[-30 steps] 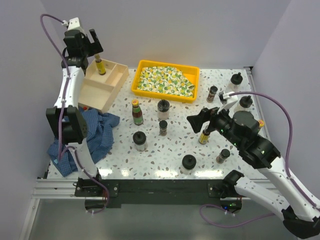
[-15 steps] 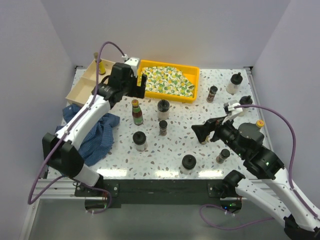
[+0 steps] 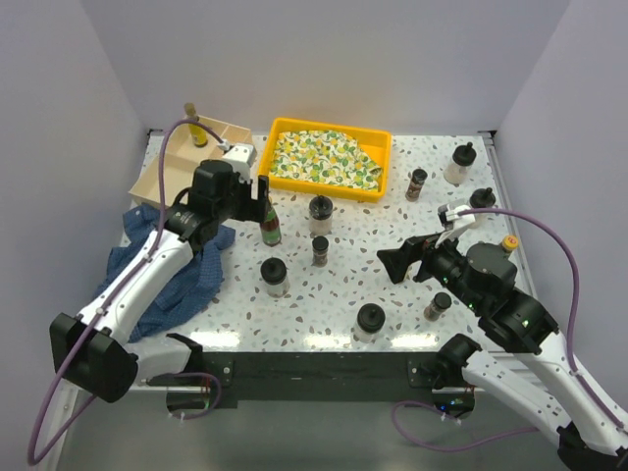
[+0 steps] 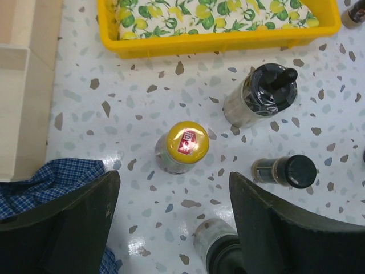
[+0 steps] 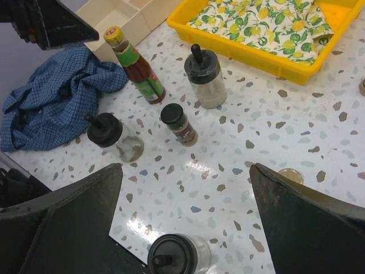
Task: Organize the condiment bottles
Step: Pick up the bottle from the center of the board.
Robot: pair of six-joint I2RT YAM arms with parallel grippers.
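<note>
My left gripper (image 3: 257, 199) is open and empty, right above and beside a red sauce bottle with a yellow cap (image 3: 269, 224). In the left wrist view the bottle (image 4: 182, 144) stands just ahead of the gap between the fingers (image 4: 174, 188). My right gripper (image 3: 397, 263) is open and empty over the table (image 5: 187, 171). Squat clear bottles (image 3: 320, 211) (image 3: 275, 277) (image 3: 369, 320) and a spice jar (image 3: 321, 250) stand mid-table. More bottles (image 3: 458, 164) (image 3: 417, 183) (image 3: 437, 306) stand at the right. A yellow bottle (image 3: 195, 126) stands in the wooden box (image 3: 182, 177).
A yellow tray (image 3: 319, 186) with patterned cloth sits at the back centre. A blue checked cloth (image 3: 186, 270) lies at the left under my left arm. A yellow-and-red cap (image 3: 509, 242) shows behind my right arm.
My left arm swung from the wooden box, leaving the yellow bottle there, down to the red sauce bottle. The right gripper drew back slightly and now hides the yellow bottle near it.
</note>
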